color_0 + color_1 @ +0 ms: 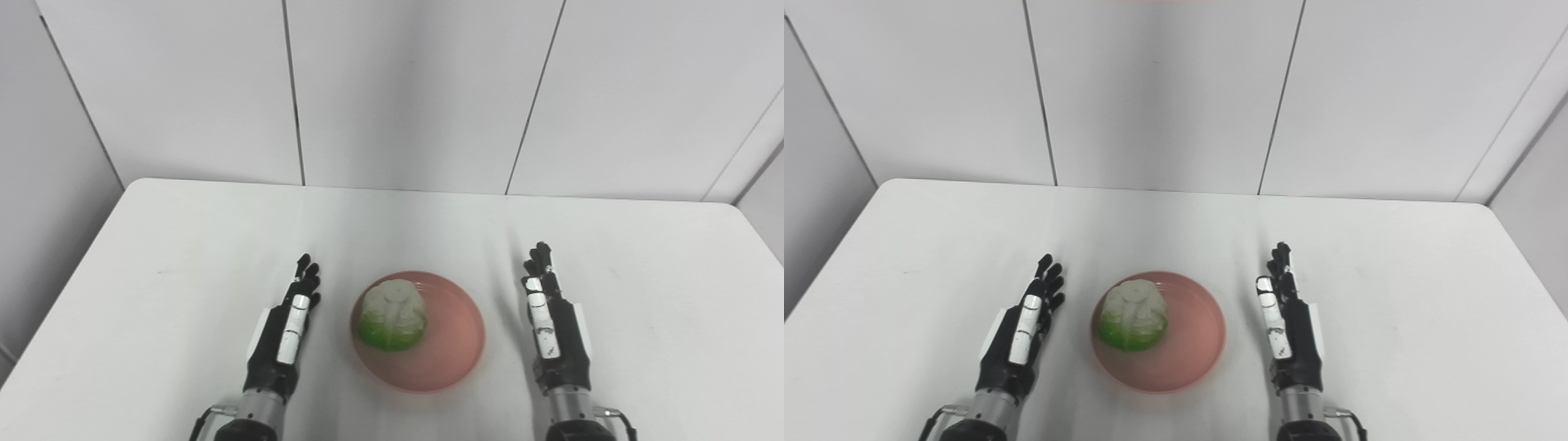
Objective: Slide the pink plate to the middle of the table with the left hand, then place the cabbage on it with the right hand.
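Pink plate (453,361) at the near middle of the white desk (184,245), carrying the cabbage (392,315). The cabbage, pale at its top and bright green at its base, sits inside the plate's rim on the left portion of the dish, toward the left robot hand (293,318); the right portion of the dish is bare. Left robot hand: lies just beside the plate's left edge, apart from it, fingers extended and spread forward, holding nothing. Right robot hand (548,312): lies near the plate's right edge, likewise apart from it, fingers extended and empty. Neither robot hand touches the plate or the cabbage.

Task status, as judged from this arrangement: both steps appear complete. The plate lies roughly midway between the desk's left and right edges, though closer to the robot than to the far edge, so the slide looks finished. The cabbage rests on the plate with no robot hand supporting it, so the placement looks finished as well. Nothing evident remains beyond keeping both robot hands clear of the plate.
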`<action>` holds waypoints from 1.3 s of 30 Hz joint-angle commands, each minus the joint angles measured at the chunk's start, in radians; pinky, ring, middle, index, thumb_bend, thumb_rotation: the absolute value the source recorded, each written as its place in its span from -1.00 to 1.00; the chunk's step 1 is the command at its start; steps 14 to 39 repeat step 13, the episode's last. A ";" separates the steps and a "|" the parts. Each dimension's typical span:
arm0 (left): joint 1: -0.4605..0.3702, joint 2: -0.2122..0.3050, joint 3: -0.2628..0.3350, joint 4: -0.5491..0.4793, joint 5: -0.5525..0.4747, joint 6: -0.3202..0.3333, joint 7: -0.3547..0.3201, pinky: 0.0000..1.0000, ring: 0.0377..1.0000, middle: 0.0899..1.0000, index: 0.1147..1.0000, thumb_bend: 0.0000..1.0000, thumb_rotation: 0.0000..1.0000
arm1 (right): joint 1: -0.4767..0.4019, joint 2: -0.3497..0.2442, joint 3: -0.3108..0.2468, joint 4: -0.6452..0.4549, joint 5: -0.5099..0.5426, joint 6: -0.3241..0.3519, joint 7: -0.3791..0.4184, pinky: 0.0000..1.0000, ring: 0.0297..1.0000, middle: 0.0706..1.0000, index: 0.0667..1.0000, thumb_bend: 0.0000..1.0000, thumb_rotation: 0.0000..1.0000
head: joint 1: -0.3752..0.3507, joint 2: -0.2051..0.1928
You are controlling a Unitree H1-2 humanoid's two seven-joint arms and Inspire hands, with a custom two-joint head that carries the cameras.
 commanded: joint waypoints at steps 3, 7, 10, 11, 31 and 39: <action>-0.009 0.018 -0.009 -0.009 0.003 -0.057 -0.022 1.00 1.00 1.00 1.00 0.35 1.00 | -0.022 -0.017 0.037 -0.014 -0.029 -0.022 0.015 1.00 1.00 1.00 1.00 0.36 1.00 | 0.004 -0.003; -0.005 -0.002 -0.002 -0.009 0.010 -0.059 0.004 1.00 1.00 1.00 1.00 0.37 0.96 | -0.027 -0.040 0.055 -0.001 -0.023 -0.040 0.033 1.00 1.00 1.00 1.00 0.40 1.00 | 0.025 -0.004; -0.004 -0.026 -0.002 -0.020 0.030 -0.039 0.037 1.00 1.00 1.00 1.00 0.36 0.96 | -0.019 -0.055 0.054 -0.018 0.006 -0.019 0.049 1.00 1.00 1.00 1.00 0.42 1.00 | 0.074 -0.006; -0.004 -0.034 -0.002 -0.022 0.036 -0.038 0.046 1.00 1.00 1.00 1.00 0.33 0.96 | -0.016 -0.059 0.052 -0.024 0.019 -0.010 0.055 1.00 1.00 1.00 1.00 0.42 1.00 | 0.074 -0.006; -0.007 -0.050 -0.003 -0.018 0.051 -0.048 0.067 1.00 1.00 1.00 1.00 0.29 0.97 | -0.009 -0.071 0.047 -0.034 0.044 0.002 0.068 1.00 1.00 1.00 1.00 0.44 1.00 | 0.098 -0.008; -0.007 -0.050 -0.003 -0.018 0.051 -0.048 0.067 1.00 1.00 1.00 1.00 0.29 0.97 | -0.009 -0.071 0.047 -0.034 0.044 0.002 0.068 1.00 1.00 1.00 1.00 0.44 1.00 | 0.098 -0.008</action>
